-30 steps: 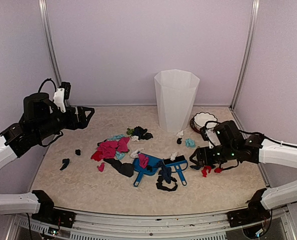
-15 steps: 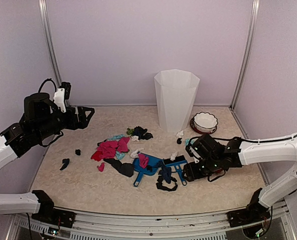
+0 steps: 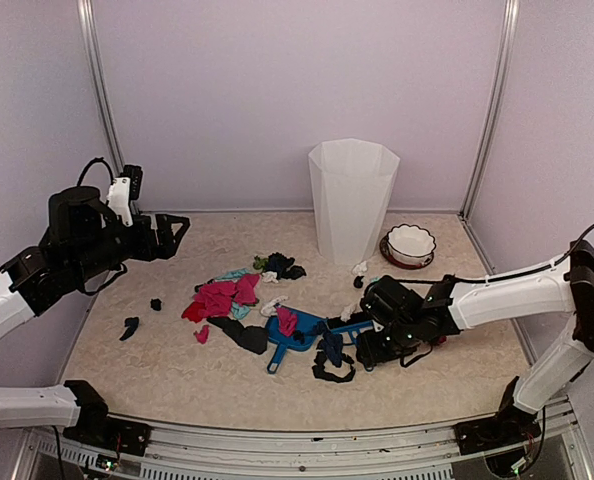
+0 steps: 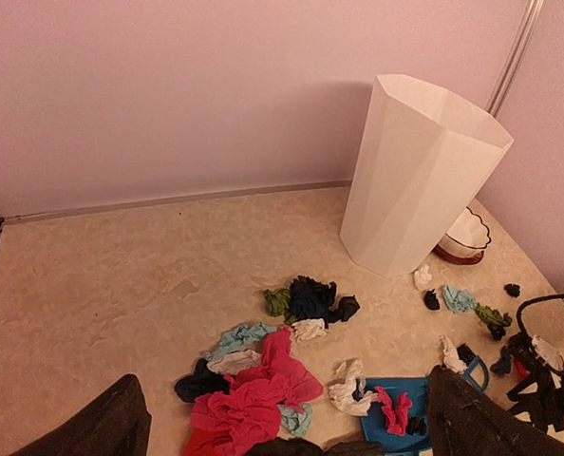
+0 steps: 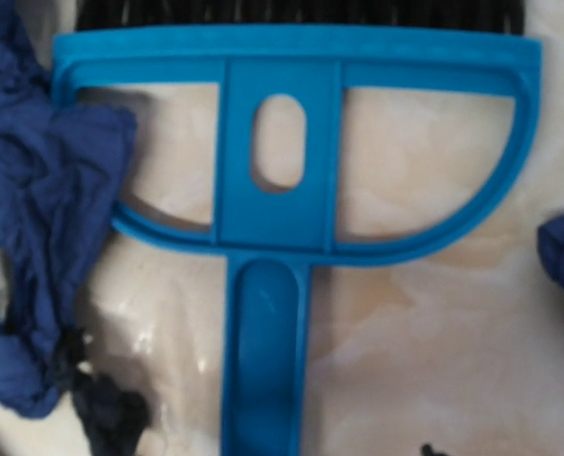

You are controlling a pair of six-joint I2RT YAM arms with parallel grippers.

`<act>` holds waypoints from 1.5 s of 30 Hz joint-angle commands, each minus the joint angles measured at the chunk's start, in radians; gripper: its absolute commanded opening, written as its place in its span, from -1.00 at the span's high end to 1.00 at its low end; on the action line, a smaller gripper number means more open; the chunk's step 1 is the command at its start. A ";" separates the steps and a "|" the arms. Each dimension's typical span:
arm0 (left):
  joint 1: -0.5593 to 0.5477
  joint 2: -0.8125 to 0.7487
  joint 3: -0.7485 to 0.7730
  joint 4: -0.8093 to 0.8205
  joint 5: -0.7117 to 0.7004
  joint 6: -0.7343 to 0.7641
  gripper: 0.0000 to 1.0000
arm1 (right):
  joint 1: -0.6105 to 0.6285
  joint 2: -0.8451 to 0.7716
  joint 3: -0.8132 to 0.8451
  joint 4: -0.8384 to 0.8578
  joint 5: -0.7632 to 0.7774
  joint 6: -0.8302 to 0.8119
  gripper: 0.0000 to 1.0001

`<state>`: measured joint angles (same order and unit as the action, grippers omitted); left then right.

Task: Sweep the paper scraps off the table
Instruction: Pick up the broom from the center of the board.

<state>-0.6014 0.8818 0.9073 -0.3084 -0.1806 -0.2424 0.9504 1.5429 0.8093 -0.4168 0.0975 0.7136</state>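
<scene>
Paper scraps point(image 3: 222, 295) lie bunched mid-table point(image 3: 157, 370): pink, teal, black, green and white bits point(image 4: 253, 404), with stray ones near the bin. A blue dustpan point(image 3: 292, 340) holds a pink scrap. Beside it lies the blue brush point(image 3: 355, 335). My right gripper point(image 3: 369, 350) is low over the brush's handle. The right wrist view is filled by the brush point(image 5: 282, 190), with its handle running down the middle and no fingers showing. Dark blue scraps point(image 5: 35, 237) lie to its left. My left gripper point(image 3: 177, 228) hangs open, high at the left, fingers point(image 4: 102, 427) empty.
A tall white bin point(image 3: 352, 200) stands at the back centre, also in the left wrist view point(image 4: 420, 171). A white scalloped bowl point(image 3: 409, 243) sits to its right. Small black scraps point(image 3: 130, 326) lie at the left of the table.
My right arm has swung left from the table's right side and come down over the brush handle. The left arm has not moved.
</scene>
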 commanded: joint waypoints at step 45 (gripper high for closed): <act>-0.005 -0.043 0.001 -0.006 -0.048 0.006 -0.98 | 0.065 0.065 0.203 -0.351 0.394 0.003 1.00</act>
<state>-0.6029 0.8398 0.9073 -0.3153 -0.2180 -0.2413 1.0115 1.6718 0.9604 -0.6491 0.3809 0.7269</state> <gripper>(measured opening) 0.989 0.137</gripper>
